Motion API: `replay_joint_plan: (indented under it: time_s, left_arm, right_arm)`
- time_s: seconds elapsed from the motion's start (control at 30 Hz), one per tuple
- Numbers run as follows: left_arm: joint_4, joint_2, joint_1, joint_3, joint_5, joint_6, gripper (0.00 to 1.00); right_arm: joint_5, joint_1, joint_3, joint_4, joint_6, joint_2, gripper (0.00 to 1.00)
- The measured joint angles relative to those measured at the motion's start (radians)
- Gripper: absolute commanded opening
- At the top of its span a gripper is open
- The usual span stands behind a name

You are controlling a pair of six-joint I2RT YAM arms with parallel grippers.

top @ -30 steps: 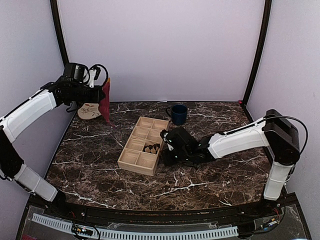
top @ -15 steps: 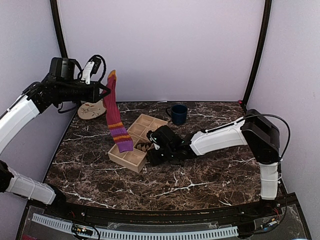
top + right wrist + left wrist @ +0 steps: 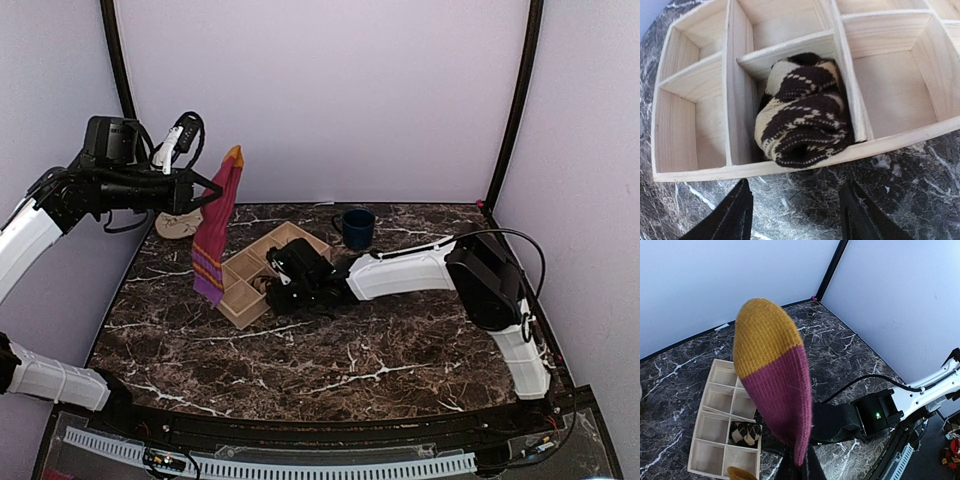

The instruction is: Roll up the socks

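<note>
Left tool point(image 3: 214, 190), clamped on the purple sock point(image 3: 211, 250) dangling at frame left, should lay it flat on the desk point(image 3: 400, 350) before rolling; right tool point(image 3: 796, 212), apart, faces the argyle sock point(image 3: 802, 120) bundled in the tray point(image 3: 890, 140).

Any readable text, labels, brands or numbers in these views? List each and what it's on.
None readable in any view.
Purple sock, argyle sock, wooden tray, blue mug: no print visible.
Tan object at the back left: dark marks, too small to tell whether they are text.
</note>
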Motion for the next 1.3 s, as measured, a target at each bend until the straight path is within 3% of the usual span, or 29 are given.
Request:
replay_joint_plan:
  time_s: [0.1, 0.3, 0.57, 0.87, 1.03, 1.3]
  left_arm:
    - [-0.003, 0.000, -0.005, 0.000, 0.069, 0.003, 0.00]
    - [0.022, 0.024, -0.044, -0.003, 0.226, 0.005, 0.00]
    - [0.139, 0.266, -0.210, -0.056, 0.343, 0.019, 0.00]
    - [0.349, 0.604, -0.261, -0.084, 0.457, -0.038, 0.00]
    - [0.424, 0.798, -0.270, 0.030, 0.530, -0.070, 0.00]
    - [0.470, 0.999, -0.283, 0.184, 0.617, -0.105, 0.00]
  right_arm:
    - [0.031, -0.003, -0.072, 0.013, 0.006, -0.060, 0.56]
    - [0.125, -0.009, -0.427, 0.034, 0.056, -0.380, 0.56]
    - [0.262, -0.009, -0.765, 0.044, 0.166, -0.768, 0.57]
    - [0.369, -0.011, -0.909, -0.019, 0.265, -0.990, 0.62]
    - [0.387, -0.037, -0.954, -0.052, 0.291, -1.055, 0.72]
    - [0.367, -0.139, -0.988, -0.056, 0.287, -1.069, 0.73]
